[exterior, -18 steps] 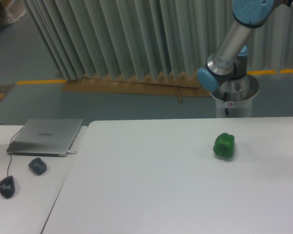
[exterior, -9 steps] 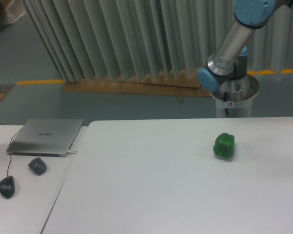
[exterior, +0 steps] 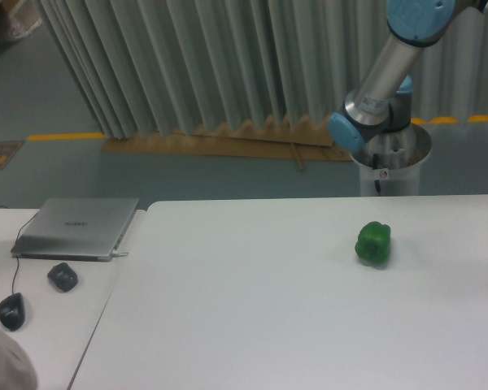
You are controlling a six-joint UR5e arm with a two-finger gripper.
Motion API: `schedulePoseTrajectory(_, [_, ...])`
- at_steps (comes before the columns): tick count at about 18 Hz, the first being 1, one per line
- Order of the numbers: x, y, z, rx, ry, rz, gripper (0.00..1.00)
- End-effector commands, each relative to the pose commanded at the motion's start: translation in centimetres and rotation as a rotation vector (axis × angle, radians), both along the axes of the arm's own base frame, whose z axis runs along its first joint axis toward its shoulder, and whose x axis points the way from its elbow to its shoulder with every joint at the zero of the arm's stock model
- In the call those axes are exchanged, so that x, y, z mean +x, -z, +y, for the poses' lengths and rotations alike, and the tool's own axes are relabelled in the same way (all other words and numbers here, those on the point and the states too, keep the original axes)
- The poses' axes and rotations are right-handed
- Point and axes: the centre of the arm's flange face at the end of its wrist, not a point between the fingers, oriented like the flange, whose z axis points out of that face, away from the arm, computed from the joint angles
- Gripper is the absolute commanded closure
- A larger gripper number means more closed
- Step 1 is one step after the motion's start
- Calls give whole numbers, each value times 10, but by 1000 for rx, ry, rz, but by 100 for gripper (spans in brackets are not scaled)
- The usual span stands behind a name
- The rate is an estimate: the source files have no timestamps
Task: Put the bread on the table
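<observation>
Pleated curtain [exterior: 187, 65] behind; table [exterior: 252, 317] carries green pepper [exterior: 373, 242]. Arm [exterior: 386, 73] rises off-frame, gripper unseen, so jaw state & relative places unknown.

Arm [exterior: 388, 69]: silver tube links, light-blue joint caps, white cylindrical base [exterior: 394, 166], black cable, small red sticker.

On the table [exterior: 252, 309], only a green pepper [exterior: 373, 242] at right stands in the way.
</observation>
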Motion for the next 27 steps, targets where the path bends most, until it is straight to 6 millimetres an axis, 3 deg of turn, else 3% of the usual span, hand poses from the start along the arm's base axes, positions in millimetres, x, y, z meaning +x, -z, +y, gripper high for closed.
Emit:
schedulePoseTrajectory(5, [3,-18,4,1,-9,24,82])
schedulePoseTrajectory(11, [44,-73,34,17,44,-5,82])
schedulePoseTrajectory(16, [70,-92,53,247,-46,-97,82])
schedulePoseTrajectory(19, [81,-97,63,280,-64,-125,82])
schedulePoseTrajectory(25, [113,-103,116,322,-97,-141,82])
schedulePoseTrajectory(27, [136,-122,136,334,-54,-119,82])
